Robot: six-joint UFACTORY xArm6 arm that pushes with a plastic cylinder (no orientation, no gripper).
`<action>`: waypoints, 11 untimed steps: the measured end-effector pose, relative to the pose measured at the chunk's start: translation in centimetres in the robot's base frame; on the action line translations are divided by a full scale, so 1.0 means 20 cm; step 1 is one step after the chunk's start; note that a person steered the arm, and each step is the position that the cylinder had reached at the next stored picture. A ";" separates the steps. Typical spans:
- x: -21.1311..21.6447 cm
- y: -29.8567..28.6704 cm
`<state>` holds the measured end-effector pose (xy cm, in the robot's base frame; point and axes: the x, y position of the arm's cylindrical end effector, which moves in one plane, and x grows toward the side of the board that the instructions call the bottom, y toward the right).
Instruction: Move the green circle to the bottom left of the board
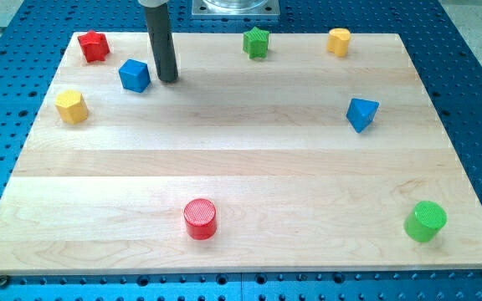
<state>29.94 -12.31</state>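
Observation:
The green circle (425, 221) is a short round block at the view's bottom right corner of the wooden board (249, 159). My tip (168, 79) is the end of a dark rod at the view's upper left, far from the green circle. It stands just right of a blue cube (134, 75), close to it but apart.
A red star (94, 46) sits at the top left and a yellow hexagon (71, 106) at the left edge. A green star (257, 42) and a yellow cylinder (338, 41) are along the top. A blue block (361, 114) is at the right, a red circle (200, 218) at bottom centre.

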 end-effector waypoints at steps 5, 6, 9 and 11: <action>0.48 0.42; 0.68 0.72; 1.02 1.19; 1.03 1.38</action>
<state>50.62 15.26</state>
